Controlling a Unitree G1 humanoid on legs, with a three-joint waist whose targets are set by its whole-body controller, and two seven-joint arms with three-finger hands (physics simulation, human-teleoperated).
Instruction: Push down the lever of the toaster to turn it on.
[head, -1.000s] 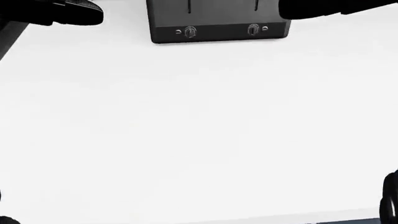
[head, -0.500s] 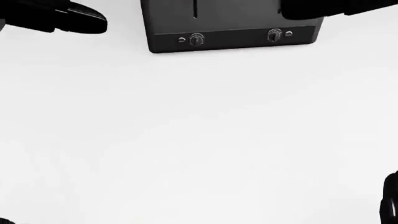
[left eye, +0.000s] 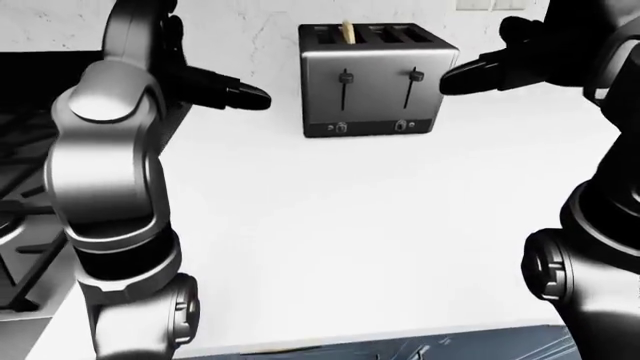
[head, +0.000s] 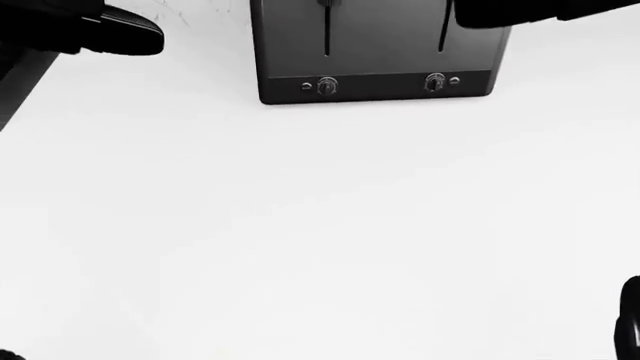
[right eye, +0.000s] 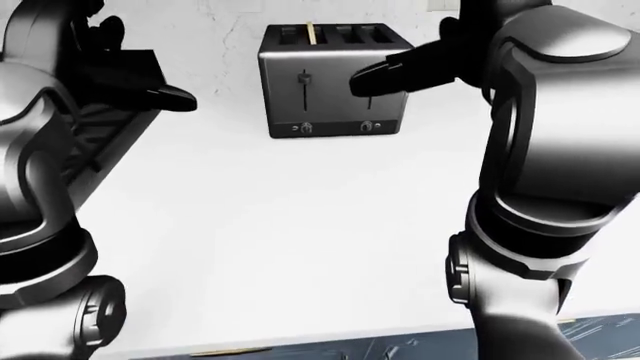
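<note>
At top centre of the left-eye view: toaster (left eye: 378, 81) on white counter (left eye: 380, 240), set against the wall, a slice of bread (left eye: 347, 31) up in the second slot from the left. Two levers (left eye: 345, 78) on the near face, both at the top of their tracks — not yet pressed. Right hand (left eye: 500, 66) level with the toaster's right edge, close beside it; fingers bunched to a point, holding nothing; contact cannot be told. Left hand (left eye: 215, 88) well left of the toaster, fingers likewise drawn narrow, empty. Stove (left eye: 20, 187) along the left edge.

In the head view: only the toaster's lower face with two knobs (head: 327, 86) and the lever slots; both hands as black shapes at the top corners, finger state unreadable here.

In the right-eye view: right fingertip overlapping the right-hand lever, hiding it; depth unclear.

Judgement on the step in hand — best to press the lever below the bread: fingertip placed on top of the lever tab, then straight down along the slot to the latch. Sideways push likely to slide the toaster on the counter.
</note>
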